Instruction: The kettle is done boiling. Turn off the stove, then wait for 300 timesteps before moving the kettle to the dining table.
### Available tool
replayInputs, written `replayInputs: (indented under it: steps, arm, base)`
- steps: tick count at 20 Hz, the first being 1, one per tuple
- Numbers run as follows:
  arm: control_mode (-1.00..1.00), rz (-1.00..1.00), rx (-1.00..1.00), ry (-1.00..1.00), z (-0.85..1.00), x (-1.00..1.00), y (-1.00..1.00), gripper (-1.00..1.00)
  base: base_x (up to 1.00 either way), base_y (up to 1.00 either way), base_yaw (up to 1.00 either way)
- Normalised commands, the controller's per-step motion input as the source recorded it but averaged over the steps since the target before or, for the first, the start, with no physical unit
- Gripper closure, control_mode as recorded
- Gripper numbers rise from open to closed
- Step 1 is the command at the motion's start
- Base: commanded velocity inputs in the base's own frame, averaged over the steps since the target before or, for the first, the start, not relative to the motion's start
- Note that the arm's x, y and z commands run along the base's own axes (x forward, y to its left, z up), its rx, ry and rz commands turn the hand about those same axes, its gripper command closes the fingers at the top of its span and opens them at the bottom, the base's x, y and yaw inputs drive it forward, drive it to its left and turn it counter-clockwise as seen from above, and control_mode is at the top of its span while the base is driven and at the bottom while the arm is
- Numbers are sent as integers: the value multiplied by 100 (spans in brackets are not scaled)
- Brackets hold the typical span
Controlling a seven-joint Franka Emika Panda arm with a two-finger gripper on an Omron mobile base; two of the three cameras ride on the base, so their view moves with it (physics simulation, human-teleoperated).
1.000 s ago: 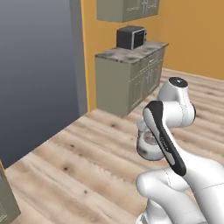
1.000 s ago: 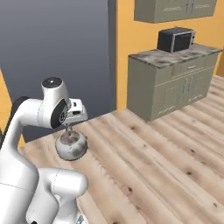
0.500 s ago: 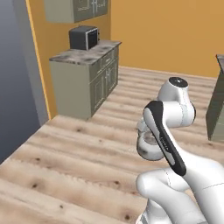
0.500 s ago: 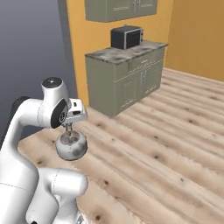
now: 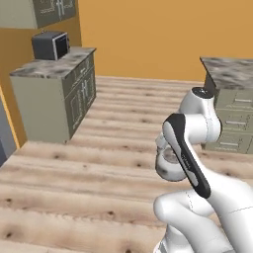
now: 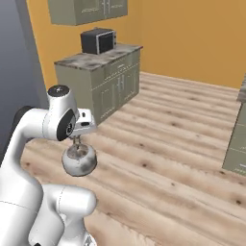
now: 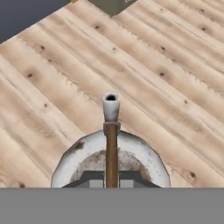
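Observation:
The kettle (image 6: 79, 162), a squat silver-grey pot, hangs in the air over the wooden floor, close in front of the robot's body. My gripper (image 6: 74, 142) is shut on the kettle's thin brownish wire handle (image 7: 111, 151) from above. In the hand view the kettle (image 7: 78, 159) sits right under the fingers, its short spout (image 7: 110, 105) pointing away across the planks. In the left base view the kettle (image 5: 167, 167) shows partly behind my forearm. The stove and the dining table are out of view.
A beige cabinet with a marble counter (image 5: 52, 69) and a black microwave (image 6: 97, 41) stands at the left against the orange wall. Another marble-topped cabinet (image 5: 232, 74) with drawers stands at the right. A dark grey fridge side (image 6: 17, 72) is at the far left. Wooden floor lies between.
The whole scene has slid left in both base views, so the base has turned or driven. The right cabinet has come into view. The kettle stays held in the same place under the hand.

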Motion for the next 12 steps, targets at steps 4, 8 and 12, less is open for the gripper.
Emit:
replayInputs:
  steps: [4, 8, 12]
  arm:
    - [100, 0, 0, 0, 0, 0, 0, 100]
    - [100, 0, 0, 0, 0, 0, 0, 100]
    - [100, 0, 0, 0, 0, 0, 0, 100]
  base:
    - [23, -28, -32]
    - [41, -20, -30]
    - [53, -13, -26]
